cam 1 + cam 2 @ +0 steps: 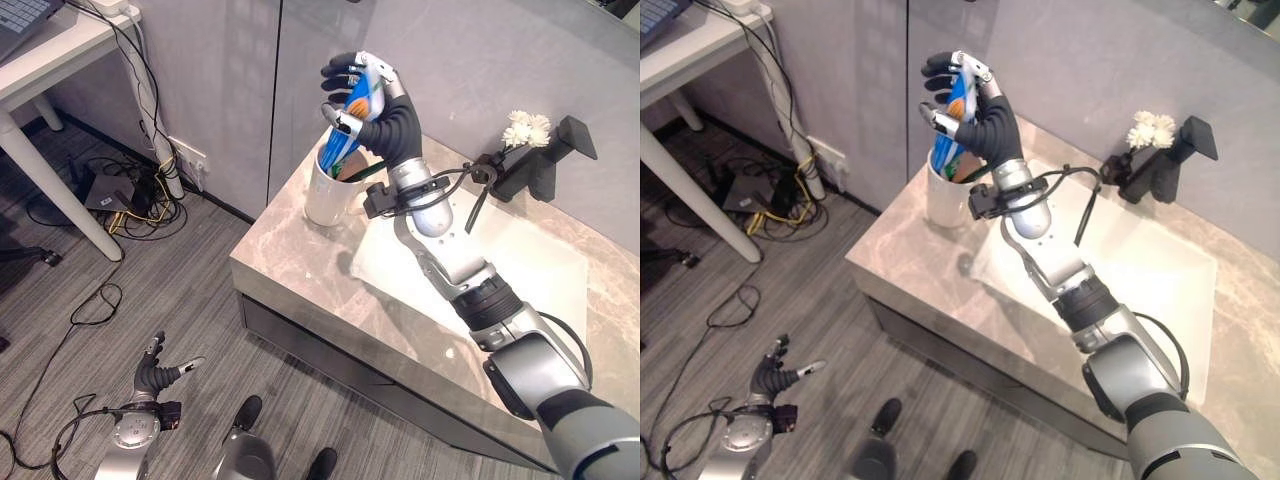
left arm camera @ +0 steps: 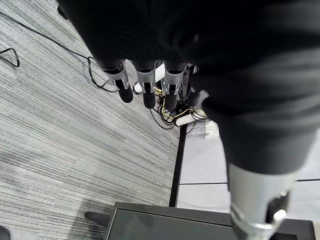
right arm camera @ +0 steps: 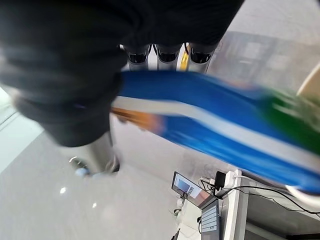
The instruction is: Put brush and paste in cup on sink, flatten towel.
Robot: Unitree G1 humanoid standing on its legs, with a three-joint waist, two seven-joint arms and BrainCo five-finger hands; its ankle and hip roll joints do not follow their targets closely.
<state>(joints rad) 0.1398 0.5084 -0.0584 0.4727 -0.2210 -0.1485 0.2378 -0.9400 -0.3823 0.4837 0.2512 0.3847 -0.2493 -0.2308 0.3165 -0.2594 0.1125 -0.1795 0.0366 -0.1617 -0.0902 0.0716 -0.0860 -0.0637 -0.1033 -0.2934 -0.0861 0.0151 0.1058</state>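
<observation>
A blue toothpaste tube (image 1: 357,108) stood tilted with its lower end inside the white cup (image 1: 328,187), which sat on the marble worktop (image 1: 290,262) at the sink's (image 1: 520,262) corner; the right hand (image 1: 372,104) was raised above the cup, its fingers (image 1: 344,70) and thumb curled round the tube's upper part, the arm reaching up across the basin; a black tap (image 1: 540,160) and white flowers (image 1: 526,128) stood behind; the left hand (image 1: 157,374) hung low over the grey floor (image 1: 150,290), fingers loosely spread, holding nothing.
</observation>
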